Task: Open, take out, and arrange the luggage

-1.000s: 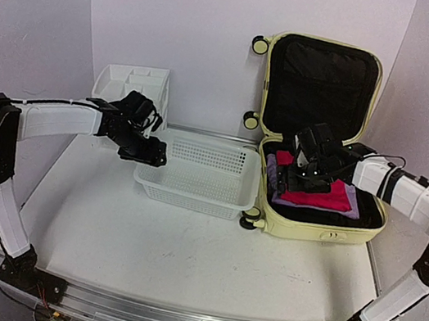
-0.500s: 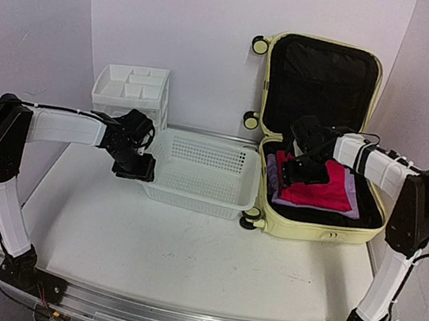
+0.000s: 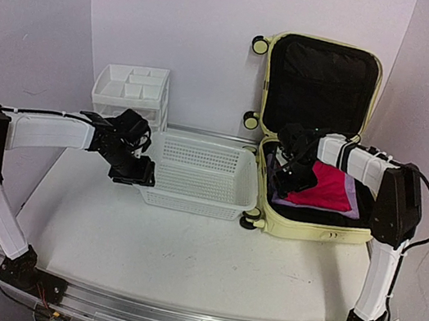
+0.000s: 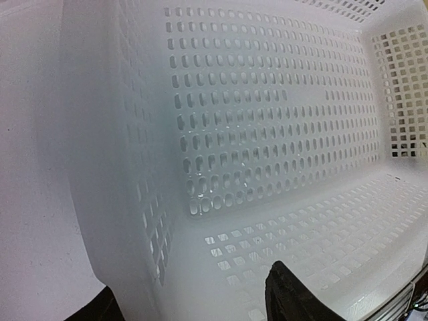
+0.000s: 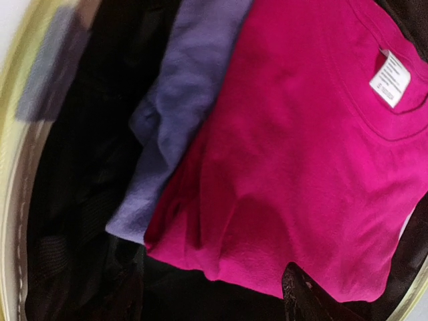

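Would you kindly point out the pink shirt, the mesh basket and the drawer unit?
pink shirt [image 5: 281, 167], right wrist view, chest fabric.
mesh basket [image 3: 198, 205], top external view, near wall.
drawer unit [image 3: 132, 84], top external view, top compartments.

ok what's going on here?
The luggage is already open. The right end effector hangs over the folded magenta shirt and purple garment inside, jaws apart, nothing lifted yet. The left end effector straddles the left wall of the white mesh basket beside the case; whether it's clamped isn't clear. The basket holds nothing.
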Available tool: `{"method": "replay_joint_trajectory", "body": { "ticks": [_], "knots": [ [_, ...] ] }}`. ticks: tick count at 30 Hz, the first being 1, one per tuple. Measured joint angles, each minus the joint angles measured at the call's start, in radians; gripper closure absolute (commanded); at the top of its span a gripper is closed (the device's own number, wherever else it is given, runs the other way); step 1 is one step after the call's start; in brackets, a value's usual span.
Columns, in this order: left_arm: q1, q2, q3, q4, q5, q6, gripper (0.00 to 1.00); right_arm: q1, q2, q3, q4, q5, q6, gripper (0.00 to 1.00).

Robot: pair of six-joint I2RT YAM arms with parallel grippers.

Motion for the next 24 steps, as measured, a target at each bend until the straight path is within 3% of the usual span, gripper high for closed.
{"method": "replay_joint_trajectory", "body": {
  "ticks": [11,24],
  "knots": [
    [-0.004,-0.124,0.008,-0.015,0.042,0.05,0.32,0.012,0.032,0.0,-0.002,0.032,-0.123,0.32],
    [-0.004,-0.135,0.004,-0.017,0.038,0.063,0.26,0.012,0.042,0.0,0.02,0.022,-0.13,0.61]
  ]
}}
